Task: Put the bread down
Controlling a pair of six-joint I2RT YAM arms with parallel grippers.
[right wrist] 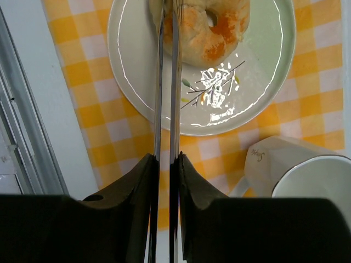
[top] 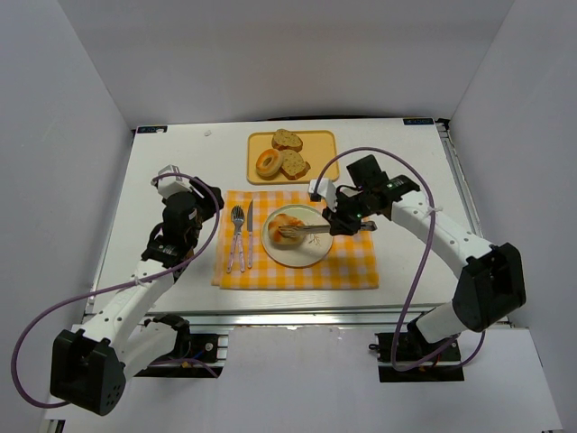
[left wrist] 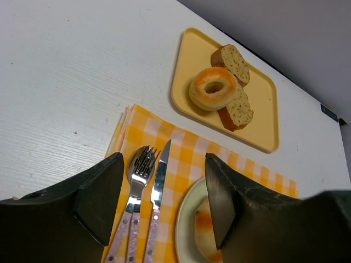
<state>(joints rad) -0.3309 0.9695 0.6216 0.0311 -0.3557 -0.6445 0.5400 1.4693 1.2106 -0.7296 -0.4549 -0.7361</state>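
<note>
- over the middle of the table, the right gripper (right wrist: 165,160) is squeezed almost closed on a pair of metal tongs (right wrist: 166,82).
- the tongs' tips reach the bagel (right wrist: 211,27), which lies on the white plate (right wrist: 258,93) on the checked cloth (right wrist: 82,109).
- over the cloth's left edge, the left gripper (left wrist: 164,164) hangs with its jaws parted, holding nothing.
- by the table's far edge, bread slices (left wrist: 233,61) lie on the yellow tray (left wrist: 263,123).

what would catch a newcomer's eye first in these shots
The yellow checked cloth mid-table grabs you first, with a bagel on the white plate at its centre. The right fingers clamp metal tongs reaching that bagel. Behind, a yellow tray holds bread slices and a second bagel.
</note>
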